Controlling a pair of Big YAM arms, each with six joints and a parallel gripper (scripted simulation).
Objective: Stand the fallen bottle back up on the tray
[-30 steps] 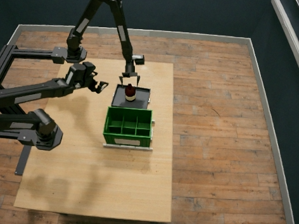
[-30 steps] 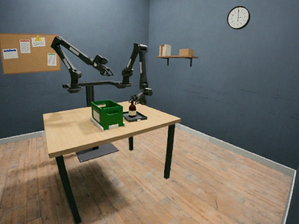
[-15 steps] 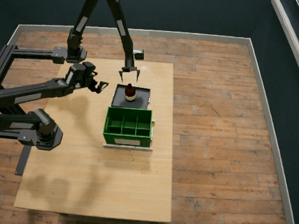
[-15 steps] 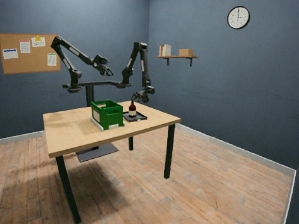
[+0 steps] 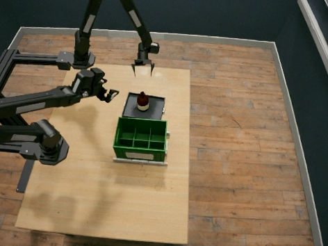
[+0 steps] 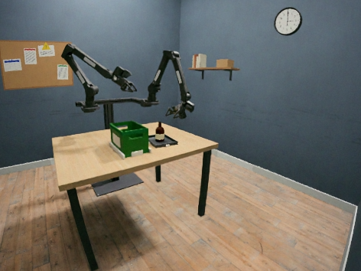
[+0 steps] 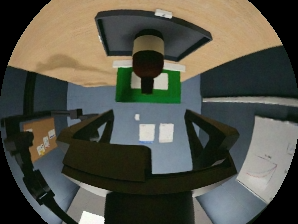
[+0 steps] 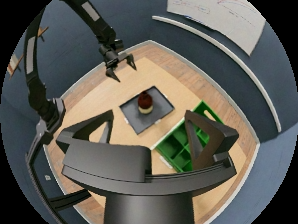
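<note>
The brown bottle (image 5: 142, 101) stands upright on the dark tray, which lies flat on the table just behind the green crate (image 5: 140, 139). My left gripper (image 5: 142, 69) is open and empty, raised above and behind the tray, clear of the bottle. In the left wrist view the bottle (image 7: 148, 63) stands on the tray (image 7: 149, 28) beyond the open fingers. My right gripper (image 5: 111, 94) is open and empty, high to the left of the tray. The right wrist view shows the bottle (image 8: 145, 103) far below it.
The crate (image 6: 129, 138) sits level on its pale base, with empty compartments, just clear of the tray's (image 6: 163, 142) near edge. The table's far edge is close behind the left gripper (image 6: 180, 111). The right gripper (image 6: 128, 86) hangs high to the left of the tray.
</note>
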